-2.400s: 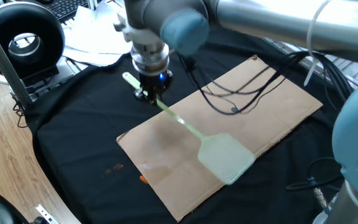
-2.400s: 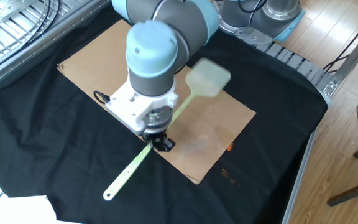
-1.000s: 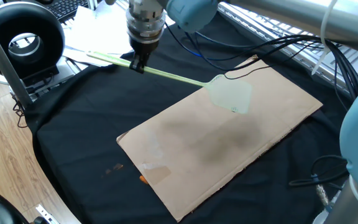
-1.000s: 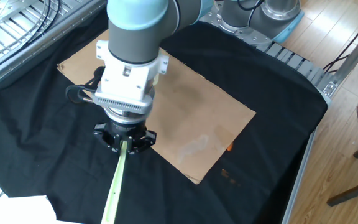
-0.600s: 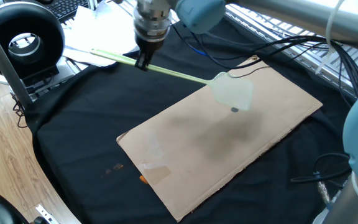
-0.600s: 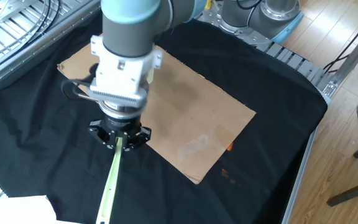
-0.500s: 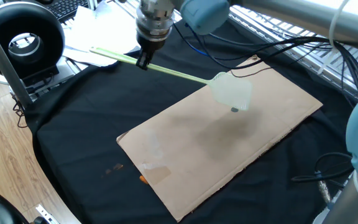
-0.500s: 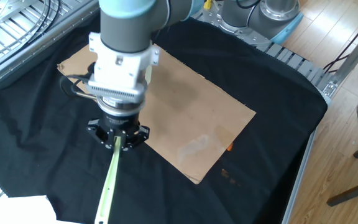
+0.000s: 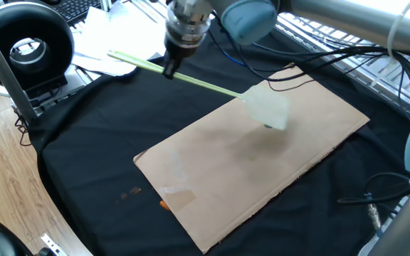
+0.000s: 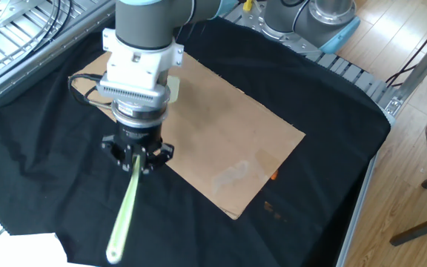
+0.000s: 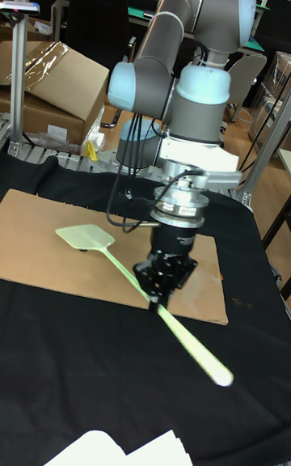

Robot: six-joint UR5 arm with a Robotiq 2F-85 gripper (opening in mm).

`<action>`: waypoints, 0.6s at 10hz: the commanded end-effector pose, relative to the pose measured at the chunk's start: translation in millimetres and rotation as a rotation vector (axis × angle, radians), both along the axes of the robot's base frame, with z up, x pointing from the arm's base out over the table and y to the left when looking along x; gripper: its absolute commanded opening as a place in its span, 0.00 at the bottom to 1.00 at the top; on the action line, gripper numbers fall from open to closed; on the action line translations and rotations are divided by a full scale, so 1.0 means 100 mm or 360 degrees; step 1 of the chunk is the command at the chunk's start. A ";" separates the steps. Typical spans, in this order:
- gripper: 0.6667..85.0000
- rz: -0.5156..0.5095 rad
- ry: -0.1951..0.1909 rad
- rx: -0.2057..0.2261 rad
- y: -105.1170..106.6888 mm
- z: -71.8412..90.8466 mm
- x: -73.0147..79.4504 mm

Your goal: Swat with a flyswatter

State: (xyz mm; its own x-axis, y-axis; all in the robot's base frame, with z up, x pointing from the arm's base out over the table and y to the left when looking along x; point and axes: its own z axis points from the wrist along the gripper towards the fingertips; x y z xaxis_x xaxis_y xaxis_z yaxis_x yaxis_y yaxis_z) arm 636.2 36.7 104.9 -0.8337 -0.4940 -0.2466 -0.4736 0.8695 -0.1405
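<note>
Flyswatter (image 9: 265, 108): one | gripper (image 11: 158, 292): one, clamped on its handle | cardboard sheet (image 9: 212, 178): one

One flyswatter (image 9: 265, 108) is in view, gripped by one pincer (image 9: 169, 70) on one robot arm (image 11: 194, 102). One cardboard sheet (image 9: 212, 185) lies on one black cloth (image 9: 91, 142). One round black fan (image 9: 27, 46) stands at the table's edge.

Flyswatter (image 9: 265, 108) head above cardboard (image 9: 212, 178) on cloth (image 9: 91, 142)
</note>
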 end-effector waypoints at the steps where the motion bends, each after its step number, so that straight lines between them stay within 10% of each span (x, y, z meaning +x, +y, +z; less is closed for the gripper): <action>1: 0.00 -0.0213 0.0187 -0.0185 -0.44 0.00 -0.41; 6: 0.00 -0.0281 0.0205 -0.0059 -0.18 0.06 -0.38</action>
State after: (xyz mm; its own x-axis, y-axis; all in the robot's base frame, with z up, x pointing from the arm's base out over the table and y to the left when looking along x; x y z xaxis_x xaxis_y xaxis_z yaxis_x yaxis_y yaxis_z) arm 602.3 12.5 100.9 -0.9125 -0.3884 -0.1286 -0.3701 0.9175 -0.1454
